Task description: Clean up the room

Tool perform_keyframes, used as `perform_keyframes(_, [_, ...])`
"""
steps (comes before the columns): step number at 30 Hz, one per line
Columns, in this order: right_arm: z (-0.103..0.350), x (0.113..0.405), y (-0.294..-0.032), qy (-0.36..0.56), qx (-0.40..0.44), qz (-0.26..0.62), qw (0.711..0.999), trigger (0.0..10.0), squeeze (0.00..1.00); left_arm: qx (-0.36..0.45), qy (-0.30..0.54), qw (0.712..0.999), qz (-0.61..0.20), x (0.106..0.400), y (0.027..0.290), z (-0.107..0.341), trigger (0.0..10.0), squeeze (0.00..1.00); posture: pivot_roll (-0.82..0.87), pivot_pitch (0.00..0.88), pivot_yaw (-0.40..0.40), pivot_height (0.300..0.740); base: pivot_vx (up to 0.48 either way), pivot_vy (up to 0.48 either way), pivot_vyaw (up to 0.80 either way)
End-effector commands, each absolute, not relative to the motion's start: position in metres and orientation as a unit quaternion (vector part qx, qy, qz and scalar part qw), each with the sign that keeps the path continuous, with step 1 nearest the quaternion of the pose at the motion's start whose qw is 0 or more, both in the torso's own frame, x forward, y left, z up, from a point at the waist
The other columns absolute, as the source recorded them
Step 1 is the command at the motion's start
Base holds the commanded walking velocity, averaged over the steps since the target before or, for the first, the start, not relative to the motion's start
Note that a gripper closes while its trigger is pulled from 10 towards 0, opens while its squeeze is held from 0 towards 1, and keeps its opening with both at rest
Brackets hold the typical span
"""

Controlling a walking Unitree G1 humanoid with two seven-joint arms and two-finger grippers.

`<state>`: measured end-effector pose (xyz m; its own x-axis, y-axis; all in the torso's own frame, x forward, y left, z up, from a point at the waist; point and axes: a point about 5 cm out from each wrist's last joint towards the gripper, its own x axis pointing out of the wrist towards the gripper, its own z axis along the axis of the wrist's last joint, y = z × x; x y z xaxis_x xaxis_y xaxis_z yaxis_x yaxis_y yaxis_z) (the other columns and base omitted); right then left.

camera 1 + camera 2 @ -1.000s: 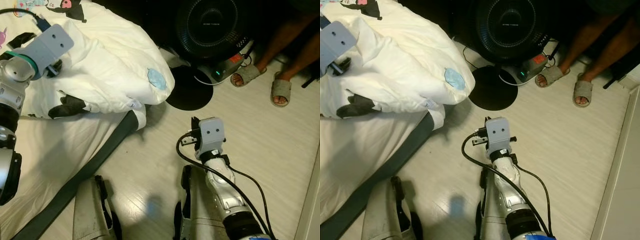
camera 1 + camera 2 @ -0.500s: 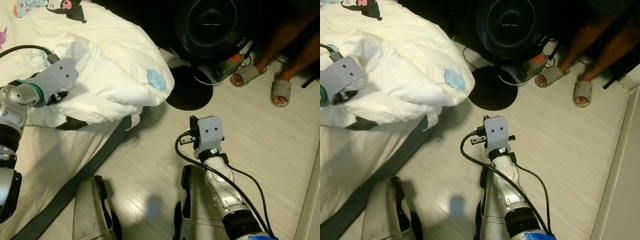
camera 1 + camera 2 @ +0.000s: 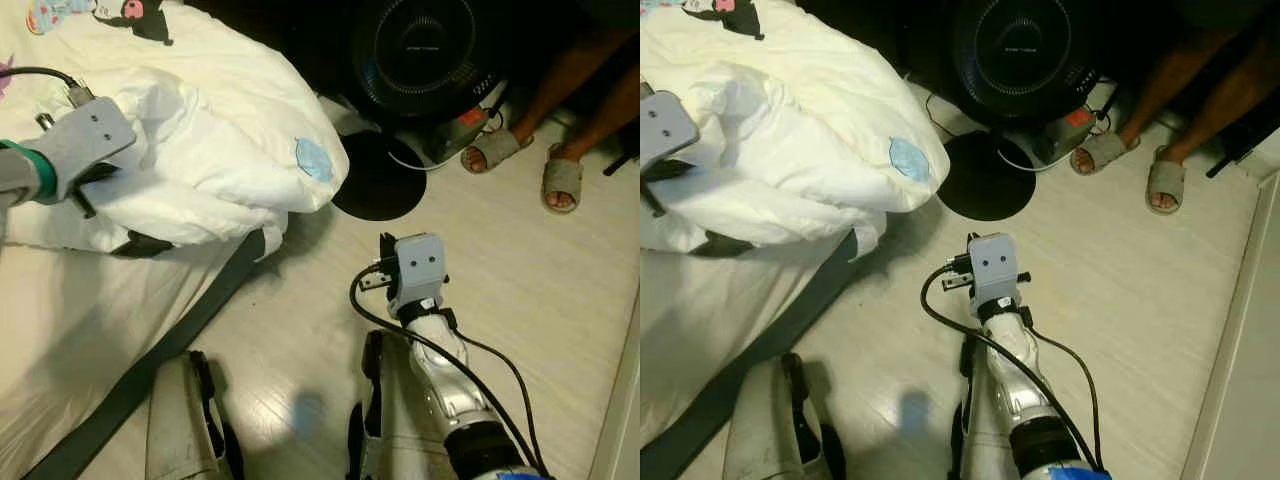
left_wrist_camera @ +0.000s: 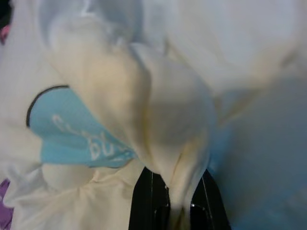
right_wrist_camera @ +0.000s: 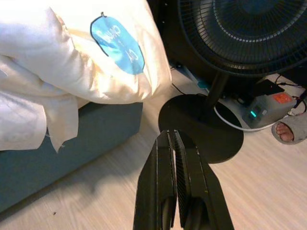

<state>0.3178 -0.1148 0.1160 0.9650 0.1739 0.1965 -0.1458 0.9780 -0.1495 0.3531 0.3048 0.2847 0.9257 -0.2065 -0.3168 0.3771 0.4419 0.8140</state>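
While we reach in from the frame's left edge:
Left end effector (image 4: 175,211): fingers pinch a fold of the white duvet (image 3: 230,140).
Duvet: bunched at upper left on the bed (image 3: 60,300).
Right end effector (image 5: 180,211): fingers pressed together, empty, lower centre over floor (image 3: 520,270).

White script on the duvet's blue patch (image 5: 117,44) is illegible.

Head views evenly lit from overhead, sharp, warm tint; dark zone behind the fan (image 3: 420,45). Soft shadows on the floor (image 3: 560,290). Left wrist view soft, out of focus, bluish cast; right wrist view crisp
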Motion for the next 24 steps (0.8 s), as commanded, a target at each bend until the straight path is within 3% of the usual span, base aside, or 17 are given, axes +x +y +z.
perform_keyframes(1, [0.103, 0.313, -0.117, -0.081, -0.063, 0.077, 0.992, 10.0, 0.0, 0.529, 0.133, 0.802, -0.244, 0.337, 0.309, 0.275, 0.0, 0.0, 0.01, 0.284, 0.011, 0.527, 0.0, 0.0, 0.0])
perform_keyframes(3, [0.103, 0.312, -0.117, -0.08, -0.064, 0.077, 0.992, 10.0, 0.0, 0.537, 0.149, 0.786, -0.267, 0.33, 0.31, 0.271, 0.0, 0.0, 0.01, 0.284, 0.012, 0.527, 0.0, 0.0, 0.0])
perform_keyframes(4, [0.103, 0.313, -0.118, -0.08, -0.064, 0.077, 0.992, 10.0, 0.0, 0.557, 0.186, 0.741, -0.325, 0.313, 0.313, 0.26, 0.0, 0.0, 0.01, 0.284, 0.012, 0.527, 0.0, 0.0, 0.0])
perform_keyframes(5, [0.103, 0.313, -0.118, -0.08, -0.064, 0.077, 0.992, 10.0, 0.0, 0.559, 0.198, 0.727, -0.346, 0.306, 0.313, 0.257, 0.0, 0.0, 0.01, 0.284, 0.012, 0.527, 0.0, 0.0, 0.0])
perform_keyframes(6, [0.103, 0.312, -0.119, -0.08, -0.065, 0.076, 0.992, 10.0, 0.0, 0.562, 0.207, 0.711, -0.369, 0.298, 0.313, 0.252, 10.0, 0.0, 0.01, 0.286, 0.013, 0.527, 0.0, 0.0, 0.0])
perform_keyframes(15, [0.101, 0.312, -0.118, -0.078, -0.065, 0.076, 0.992, 10.0, 0.0, 0.545, 0.244, 0.671, -0.439, 0.267, 0.312, 0.23, 10.0, 0.0, 0.02, 0.291, 0.011, 0.527, 0.0, 0.0, 0.0])
perform_keyframes(18, [0.102, 0.312, -0.115, -0.078, -0.064, 0.079, 0.992, 10.0, 0.0, 0.554, 0.267, 0.636, -0.466, 0.25, 0.315, 0.215, 10.0, 0.0, 0.02, 0.291, 0.011, 0.527, 0.0, 0.0, 0.0])
perform_keyframes(21, [0.102, 0.313, -0.115, -0.078, -0.063, 0.079, 0.992, 10.0, 0.0, 0.557, 0.271, 0.633, -0.465, 0.247, 0.316, 0.213, 10.0, 0.0, 0.02, 0.291, 0.011, 0.527, 0.0, 0.0, 0.0])
perform_keyframes(22, [0.102, 0.313, -0.116, -0.078, -0.063, 0.079, 0.992, 10.0, 0.0, 0.556, 0.267, 0.635, -0.465, 0.246, 0.314, 0.211, 10.0, 0.21, 0.02, 0.292, 0.009, 0.527, 0.0, 0.0, 0.0])
perform_keyframes(23, [0.102, 0.313, -0.116, -0.078, -0.063, 0.079, 0.992, 10.0, 0.0, 0.556, 0.264, 0.637, -0.465, 0.246, 0.313, 0.209, 10.0, 1.0, 0.02, 0.292, 0.009, 0.527, 0.0, 0.0, 0.0])
perform_keyframes(24, [0.102, 0.313, -0.116, -0.078, -0.063, 0.079, 0.992, 10.0, 0.0, 0.556, 0.264, 0.637, -0.465, 0.246, 0.313, 0.209, 10.0, 1.0, 0.02, 0.292, 0.009, 0.527, 0.0, 0.0, 0.0])
